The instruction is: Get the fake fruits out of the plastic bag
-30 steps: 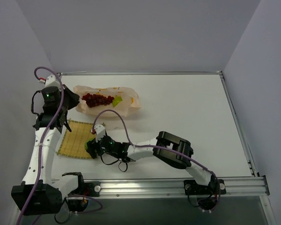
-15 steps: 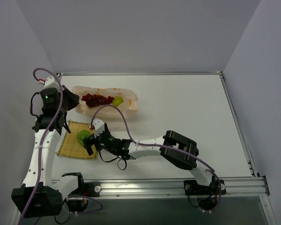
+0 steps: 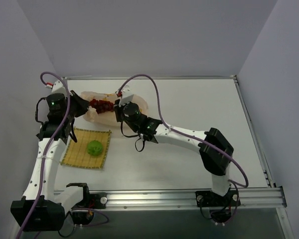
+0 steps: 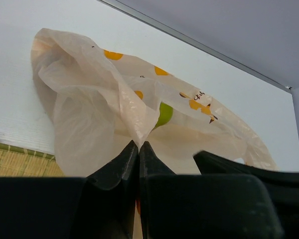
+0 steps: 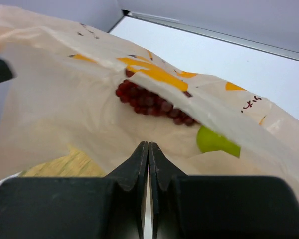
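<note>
The peach plastic bag (image 3: 134, 105) printed with bananas lies at the back left, its mouth facing right. My left gripper (image 3: 83, 107) is shut on a fold of the bag (image 4: 89, 99), pinched at the tips (image 4: 138, 143). Inside lie the dark red grapes (image 5: 152, 102) and the yellow-green pear (image 5: 217, 141), which also shows through the film (image 4: 163, 113). My right gripper (image 5: 148, 144) is shut, its tips in the air above the bag's lower sheet just short of the grapes (image 3: 100, 104); no film shows between the jaws. The bumpy green fruit (image 3: 94, 147) sits on the mat.
The yellow woven mat (image 3: 79, 154) lies on the white table in front of the bag, by the left arm. The right arm (image 3: 189, 137) stretches across the table's middle toward the bag. Grey walls close in the left, back and right.
My right gripper let go of the green fruit onto the mat, swung back to the bag's mouth and shut. The left gripper kept its grip on the bag's edge.
</note>
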